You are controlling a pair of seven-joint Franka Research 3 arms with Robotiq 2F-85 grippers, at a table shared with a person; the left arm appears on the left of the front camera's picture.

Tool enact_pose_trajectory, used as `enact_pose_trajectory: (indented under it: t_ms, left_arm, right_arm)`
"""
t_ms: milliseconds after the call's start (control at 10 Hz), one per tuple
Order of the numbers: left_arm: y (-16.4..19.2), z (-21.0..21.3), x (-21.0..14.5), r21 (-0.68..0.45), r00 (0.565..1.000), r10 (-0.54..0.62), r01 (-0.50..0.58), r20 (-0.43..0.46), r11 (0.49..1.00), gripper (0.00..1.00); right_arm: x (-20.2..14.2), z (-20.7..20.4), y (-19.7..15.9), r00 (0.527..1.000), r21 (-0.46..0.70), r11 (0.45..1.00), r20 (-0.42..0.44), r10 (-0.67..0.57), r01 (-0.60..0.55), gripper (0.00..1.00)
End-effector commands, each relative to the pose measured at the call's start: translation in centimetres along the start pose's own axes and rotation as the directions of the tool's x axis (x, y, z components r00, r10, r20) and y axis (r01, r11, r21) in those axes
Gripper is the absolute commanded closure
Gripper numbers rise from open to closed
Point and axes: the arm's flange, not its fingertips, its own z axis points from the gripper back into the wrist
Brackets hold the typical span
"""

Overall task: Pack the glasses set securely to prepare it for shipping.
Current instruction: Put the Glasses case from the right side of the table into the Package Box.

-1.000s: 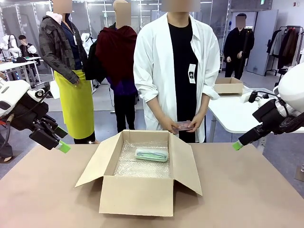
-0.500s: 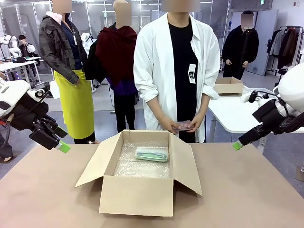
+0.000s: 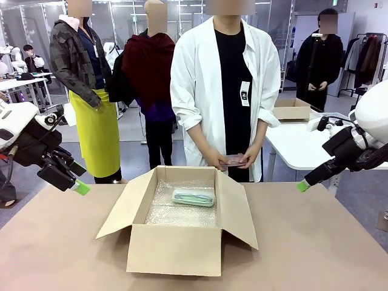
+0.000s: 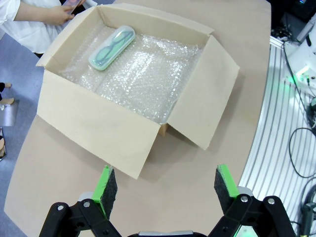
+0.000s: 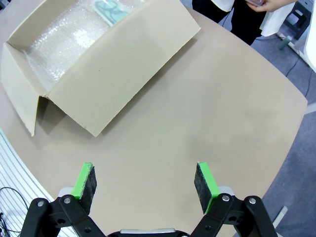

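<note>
Lying flat, mint-green case (image 3: 193,197) runs left-right across box (image 3: 173,250).

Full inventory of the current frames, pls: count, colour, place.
cardboard box: 1, brown, flaps open, mid-table
bubble wrap: 1 lining, clear, inside the cardboard box
mint-green glasses case: 1, on the bubble wrap, far side of the box
pink phone: 1, held beyond the table's far edge
table: 1, brown
small box: 1, brown, on white side table, back right
person's hands: 2, holding pink phone
left gripper: 1, black, green pads, open, above table
right gripper: 1, same, open, above table
</note>
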Motion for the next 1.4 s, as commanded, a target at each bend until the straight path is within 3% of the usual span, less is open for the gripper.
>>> enact_pose_trajectory:
  t_ms: [0, 1300]
  left_arm:
    - [0.18, 0.21, -0.2, -0.022, 1.0, -0.017, 0.018, 0.013, 1.0, 0.0]
    - [0.18, 0.21, -0.2, -0.022, 1.0, -0.017, 0.018, 0.013, 1.0, 0.0]
  right_arm:
    - [0.04, 0.12, 0.12, 1.0, -0.003, 1.0, 0.004, -0.005, 0.005, 0.0]
    - [0.04, 0.12, 0.12, 1.0, -0.003, 1.0, 0.004, -0.005, 0.005, 0.0]
